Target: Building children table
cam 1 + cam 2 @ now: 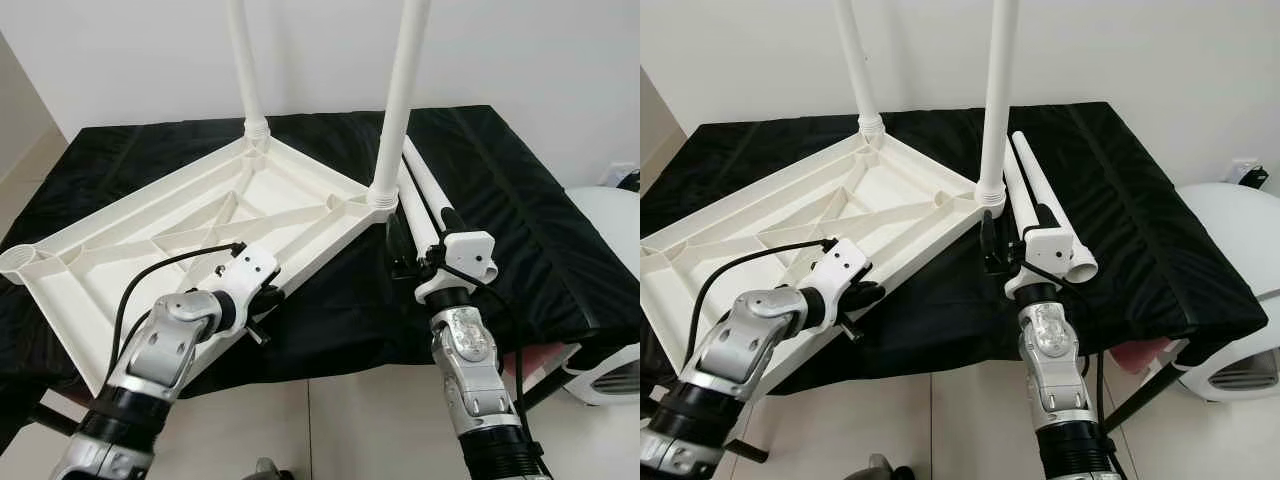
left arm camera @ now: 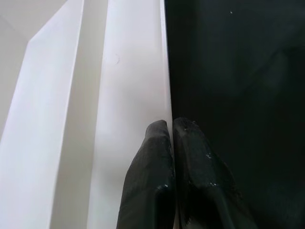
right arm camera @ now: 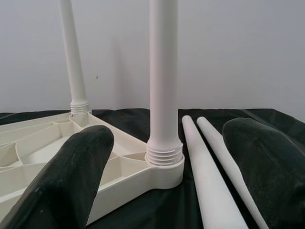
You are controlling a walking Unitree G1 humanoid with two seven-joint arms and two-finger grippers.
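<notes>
The white plastic tabletop [image 1: 200, 225] is lying upside down on the black cloth [image 1: 500, 190] that is covering the work surface, its ribbed underside facing up. Two white legs are standing upright in its far corner sockets: the far leg [image 1: 245, 60] at the back corner and the near leg [image 1: 400, 100] at the corner closest to my right side. Two loose legs [image 1: 1035, 205] are lying side by side on the cloth just beside that corner.

My left gripper [image 2: 171, 138] is sitting at the tabletop's near edge, fingers pressed together so that hardly any gap is showing. From the wrist view the edge may be pinched between them, but I cannot tell for sure; they are touching the rim where white plastic is meeting black cloth.

My right gripper [image 3: 167, 157] is hovering low over the cloth, spread wide, holding nothing. Its fingers [image 3: 71, 176] are framing the near leg's threaded base, with the loose legs lying between the two fingertips as well.
</notes>
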